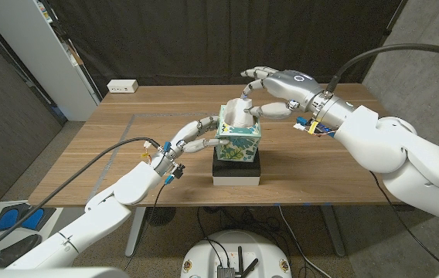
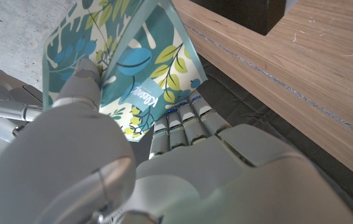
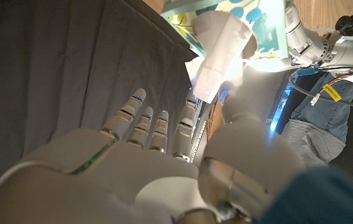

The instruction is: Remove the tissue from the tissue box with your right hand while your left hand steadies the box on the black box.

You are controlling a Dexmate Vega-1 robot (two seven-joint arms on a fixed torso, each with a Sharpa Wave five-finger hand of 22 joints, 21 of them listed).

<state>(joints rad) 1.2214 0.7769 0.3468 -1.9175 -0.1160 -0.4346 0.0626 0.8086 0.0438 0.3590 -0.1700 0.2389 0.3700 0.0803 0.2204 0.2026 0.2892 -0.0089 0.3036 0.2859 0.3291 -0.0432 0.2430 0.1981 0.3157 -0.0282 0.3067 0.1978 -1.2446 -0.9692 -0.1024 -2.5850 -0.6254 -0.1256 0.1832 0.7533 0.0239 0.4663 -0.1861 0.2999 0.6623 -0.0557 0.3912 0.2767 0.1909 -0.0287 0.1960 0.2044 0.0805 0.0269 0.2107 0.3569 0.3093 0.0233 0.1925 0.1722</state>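
Observation:
The leaf-patterned tissue box (image 1: 240,143) is held above the black box (image 1: 237,164), which sits on a white base (image 1: 236,180) at mid table. A white tissue (image 1: 240,113) sticks up from the box top. My left hand (image 1: 195,137) grips the box's left side; the thumb (image 2: 80,87) presses one patterned face (image 2: 136,62) and the fingers (image 2: 183,121) lie along another. My right hand (image 1: 277,91) hovers over the box top. Its thumb (image 3: 242,93) touches the tissue (image 3: 217,50), while the other fingers (image 3: 145,121) stay spread beside it.
A white power strip (image 1: 123,86) lies at the wooden table's (image 1: 343,166) back left. Thin tape lines (image 1: 127,131) mark the left part of the tabletop. A dark curtain hangs behind the table. A person's jeans (image 3: 316,121) appear beyond the box in the right wrist view.

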